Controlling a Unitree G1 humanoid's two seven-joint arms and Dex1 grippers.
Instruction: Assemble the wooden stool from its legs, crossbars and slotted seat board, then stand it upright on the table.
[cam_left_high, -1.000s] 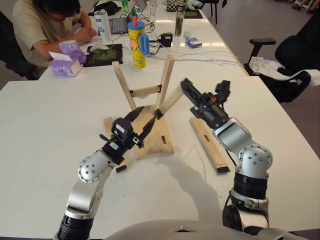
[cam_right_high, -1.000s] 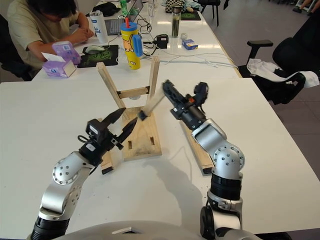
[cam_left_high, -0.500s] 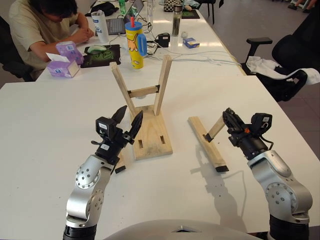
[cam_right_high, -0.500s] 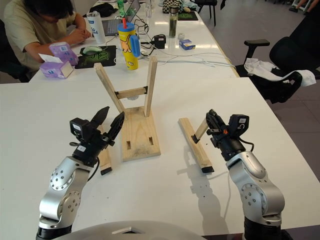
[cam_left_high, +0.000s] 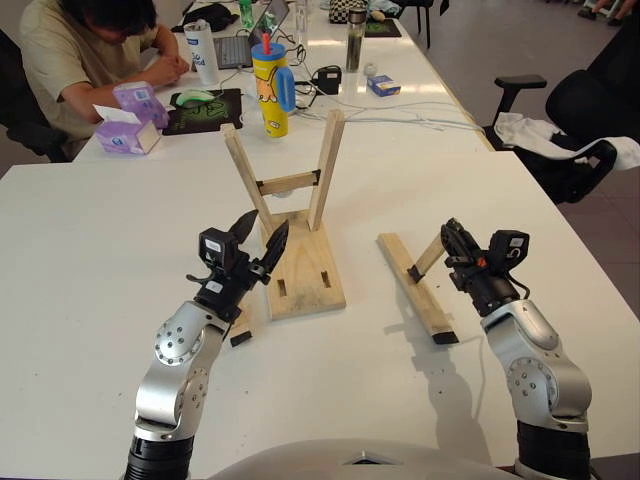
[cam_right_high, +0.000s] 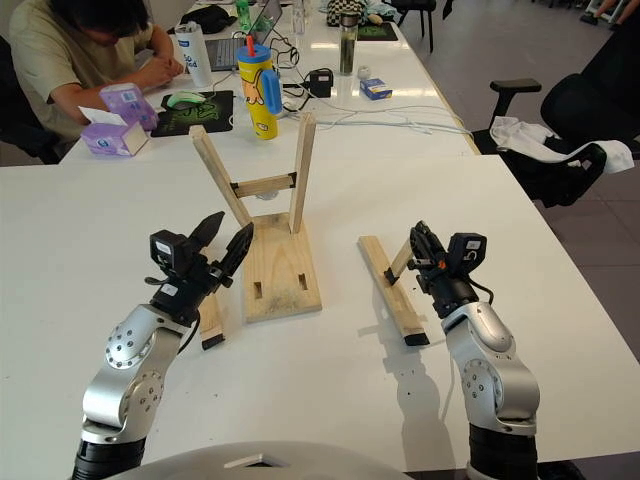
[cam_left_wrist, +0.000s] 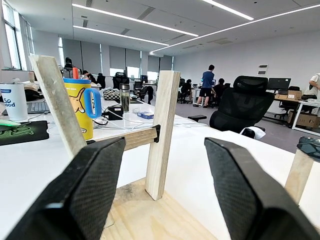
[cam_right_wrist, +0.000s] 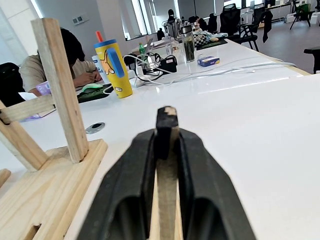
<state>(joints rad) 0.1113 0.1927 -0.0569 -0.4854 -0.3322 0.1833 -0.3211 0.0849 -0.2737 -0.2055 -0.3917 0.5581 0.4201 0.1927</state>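
The slotted seat board (cam_left_high: 310, 272) lies flat mid-table. Two legs (cam_left_high: 327, 165) stand up from its far end, joined by a crossbar (cam_left_high: 290, 183). My left gripper (cam_left_high: 264, 227) is open, hovering just off the board's near left corner and pointing at those legs (cam_left_wrist: 162, 135). A short loose wooden piece (cam_left_high: 241, 322) lies under my left wrist beside the board. Right of the board a second leg (cam_left_high: 415, 288) lies on the table, with a short crossbar (cam_left_high: 430, 256) raised at an angle. My right gripper (cam_left_high: 447, 232) is shut on that short crossbar (cam_right_wrist: 167, 200).
A yellow cup (cam_left_high: 272, 88), a bottle, cables and a small box stand on the table behind the stool. A tissue box (cam_left_high: 130, 128) and a seated person are at the back left. An office chair (cam_left_high: 580, 110) stands past the table's right edge.
My right gripper carried the short crossbar away from the seat board and down to the leg on the right. My left gripper drew back from over the board and opened wider.
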